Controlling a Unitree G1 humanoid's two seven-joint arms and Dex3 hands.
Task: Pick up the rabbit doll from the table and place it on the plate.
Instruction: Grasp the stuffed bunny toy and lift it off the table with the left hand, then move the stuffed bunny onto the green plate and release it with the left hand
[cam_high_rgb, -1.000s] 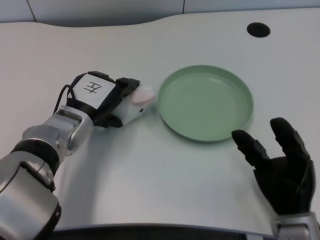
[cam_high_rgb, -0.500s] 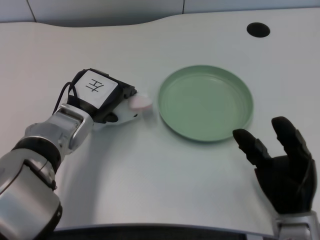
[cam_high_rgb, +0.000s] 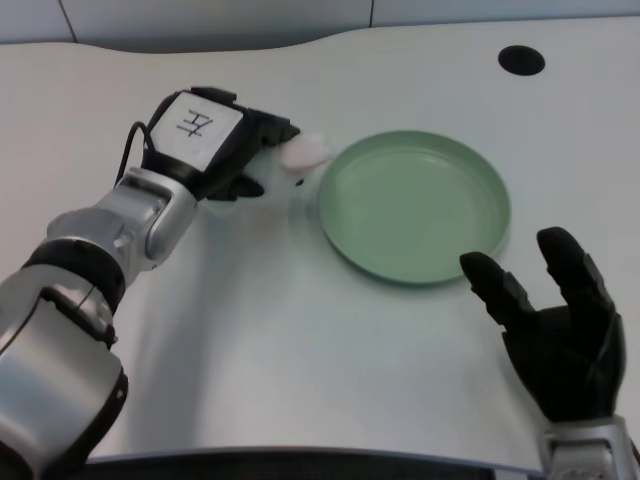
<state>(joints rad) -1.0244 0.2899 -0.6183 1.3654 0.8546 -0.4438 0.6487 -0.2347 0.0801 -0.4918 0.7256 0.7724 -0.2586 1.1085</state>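
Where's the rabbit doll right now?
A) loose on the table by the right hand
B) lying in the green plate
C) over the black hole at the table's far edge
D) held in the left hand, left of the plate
D: the left hand holds the rabbit doll, which pokes out past its fingers just left of the green plate, whose inside shows only bare green.

A white table (cam_high_rgb: 300, 340) has a round black hole (cam_high_rgb: 521, 60) near its far right edge.
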